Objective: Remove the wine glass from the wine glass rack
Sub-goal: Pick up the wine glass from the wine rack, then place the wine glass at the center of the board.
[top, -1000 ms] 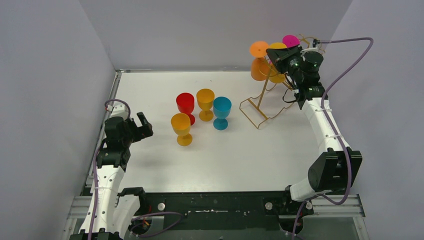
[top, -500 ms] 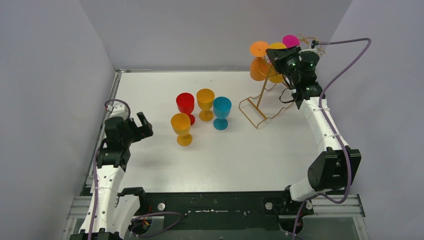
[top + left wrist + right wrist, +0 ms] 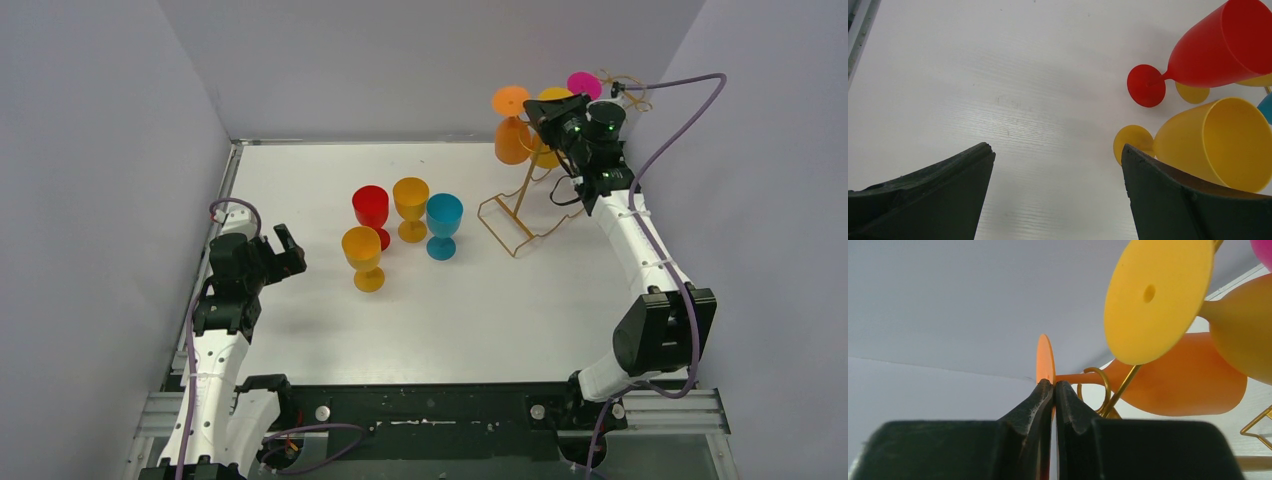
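The gold wire wine glass rack stands at the table's far right, its looped hook showing in the right wrist view. An orange wine glass hangs upside down at its left end, beside a yellow glass and a pink one. My right gripper is shut on the thin edge of the orange glass's round foot; its bowl hangs to the right. My left gripper is open and empty, low over the table at the left.
Four glasses stand upright mid-table: red, yellow, blue and yellow-orange. The red and yellow-orange ones lie right of my left fingers. Grey walls enclose the table on three sides.
My right gripper has shifted slightly left and back, carrying the orange glass's foot with it. The left arm has not moved.
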`<state>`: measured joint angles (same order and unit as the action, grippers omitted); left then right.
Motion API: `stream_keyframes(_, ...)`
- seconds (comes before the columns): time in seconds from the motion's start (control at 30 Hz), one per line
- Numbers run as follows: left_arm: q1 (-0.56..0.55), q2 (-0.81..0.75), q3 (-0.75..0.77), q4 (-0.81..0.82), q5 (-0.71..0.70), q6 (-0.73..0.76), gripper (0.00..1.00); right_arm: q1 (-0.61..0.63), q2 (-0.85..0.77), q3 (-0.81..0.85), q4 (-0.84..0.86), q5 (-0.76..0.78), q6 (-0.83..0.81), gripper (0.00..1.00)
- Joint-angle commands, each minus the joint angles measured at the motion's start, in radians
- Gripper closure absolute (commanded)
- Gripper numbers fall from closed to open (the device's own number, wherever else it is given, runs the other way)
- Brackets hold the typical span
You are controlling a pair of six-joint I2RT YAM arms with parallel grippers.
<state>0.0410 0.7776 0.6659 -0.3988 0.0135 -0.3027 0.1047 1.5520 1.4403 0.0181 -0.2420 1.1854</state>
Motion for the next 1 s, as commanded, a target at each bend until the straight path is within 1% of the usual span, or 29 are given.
stream_keyframes(0.0,0.004,-0.001,0.011,0.048,0.020,0.016,0.03,0.012,0.002,0.062,0.038,-0.013,-0.026,1.00)
stream_keyframes(0.17,0.004,-0.002,0.011,0.045,0.018,0.017,0.03,0.014,-0.029,0.058,0.025,-0.035,-0.059,1.00)
stream_keyframes(0.3,0.003,-0.006,0.013,0.045,0.016,0.017,0.03,0.014,-0.048,0.060,0.024,-0.095,-0.084,1.00)
stream_keyframes(0.43,0.004,-0.020,0.012,0.053,0.024,0.019,0.02,0.016,-0.063,0.049,0.083,-0.162,-0.109,1.00)
stream_keyframes(0.8,0.004,-0.033,0.014,0.043,-0.005,0.020,0.03,0.019,-0.063,0.037,0.171,-0.381,-0.112,1.00)
stream_keyframes(0.97,0.003,-0.036,0.015,0.042,-0.006,0.018,0.03,0.020,-0.052,0.059,0.194,-0.511,-0.114,1.00)
